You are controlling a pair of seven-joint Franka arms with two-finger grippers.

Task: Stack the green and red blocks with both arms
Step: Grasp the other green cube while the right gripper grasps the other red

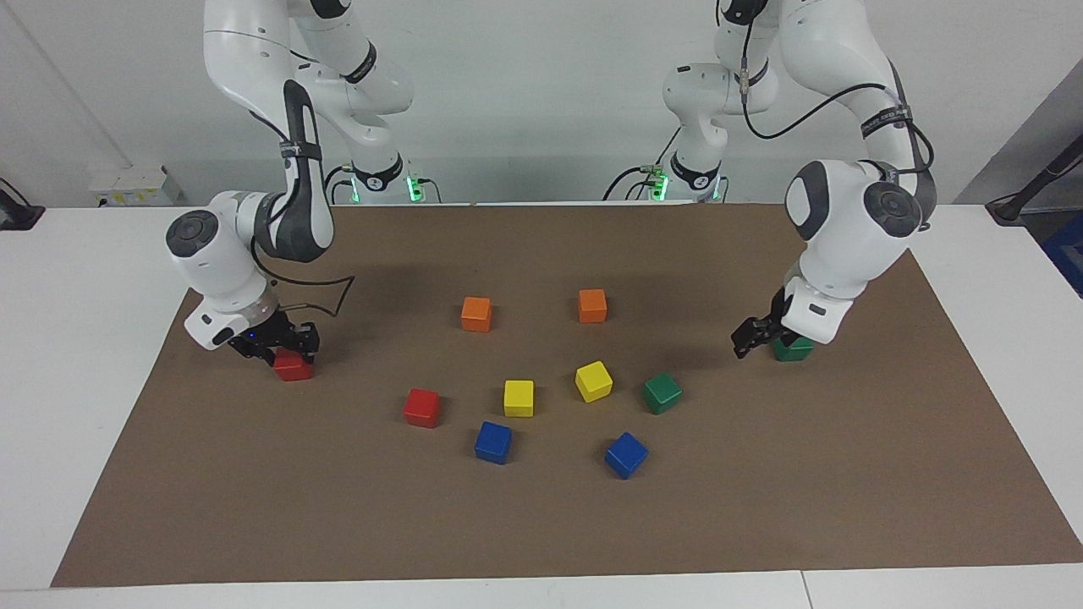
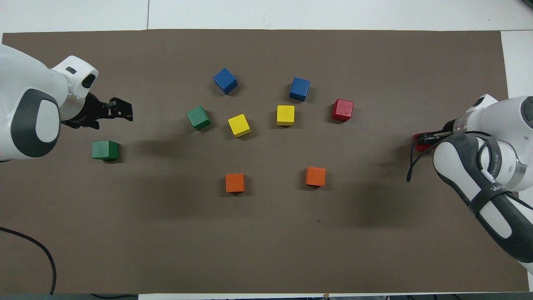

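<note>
A brown mat (image 1: 761, 507) covers most of the white worktop (image 1: 85, 338), and the two white arms reach down at its two ends. The left arm (image 1: 846, 220) holds the left gripper (image 1: 746, 342) up in the air, its fingers (image 2: 126, 111) spread wide and empty. It hangs over bare mat just beside the outer green block (image 1: 793, 348), which sits alone on the mat at the left arm's end, apart from the fingers.

The right arm (image 1: 220, 254) is bent low at its own end. The right gripper (image 1: 286, 345) is down on the outer red block (image 1: 293, 366), which sits on the mat. I cannot tell whether it grips that block or is letting it go.

The next move, I'd judge, turns on the two spare blocks in the middle cluster. The second green block (image 1: 662, 392) lies from the open fingers toward the middle of the table and farther from the robots, and the left arm is the nearer one to it. It sits askew to the mat's edges, so the wrist would likely need to turn to match its faces. The second red block (image 1: 421, 407) lies likewise on the right arm's side of the cluster.
</note>
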